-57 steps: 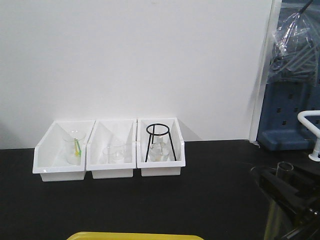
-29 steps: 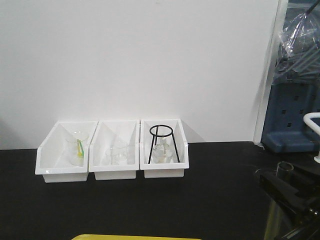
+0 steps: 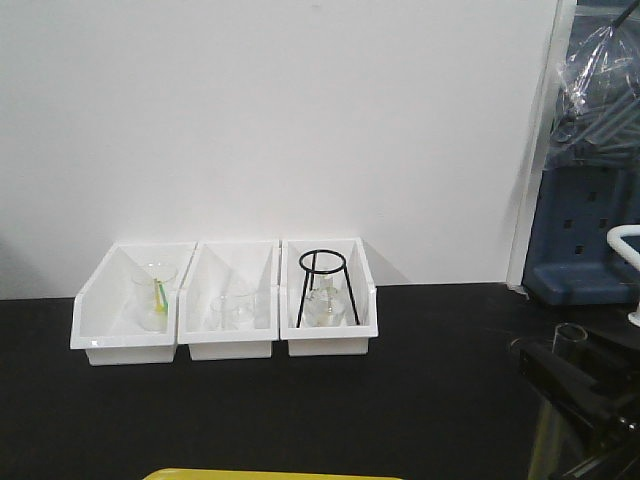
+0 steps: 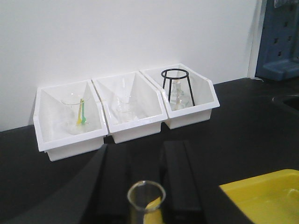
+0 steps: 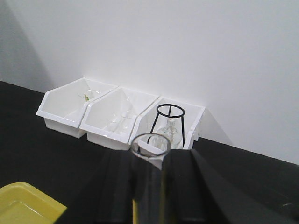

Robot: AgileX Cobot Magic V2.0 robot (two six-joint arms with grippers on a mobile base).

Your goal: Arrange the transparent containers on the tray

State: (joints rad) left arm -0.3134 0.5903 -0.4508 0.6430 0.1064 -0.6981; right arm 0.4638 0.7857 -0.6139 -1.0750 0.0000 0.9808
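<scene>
In the front view, three white bins sit mid-left against the wall on the black desk. Only a sliver of the yellow tray shows at the bottom edge. At lower right the right gripper holds the right tube roughly upright, rim on top, well apart from the tray.

In the left wrist view, the left gripper has its jaws drawn in on the left tube at bottom centre, open mouth towards the camera. The tray corner lies at lower right, near but not beneath the tube.

In the right wrist view, the jaws pinch close around the right tube at centre, with the tray at lower left.

The likely trouble is slick, narrow glass: it could slide or swing in the pinch while carried. A low approach could knock a tube on the raised rim. With both arms heading to one tray, the tubes could collide. Once released, a tube may roll.
</scene>
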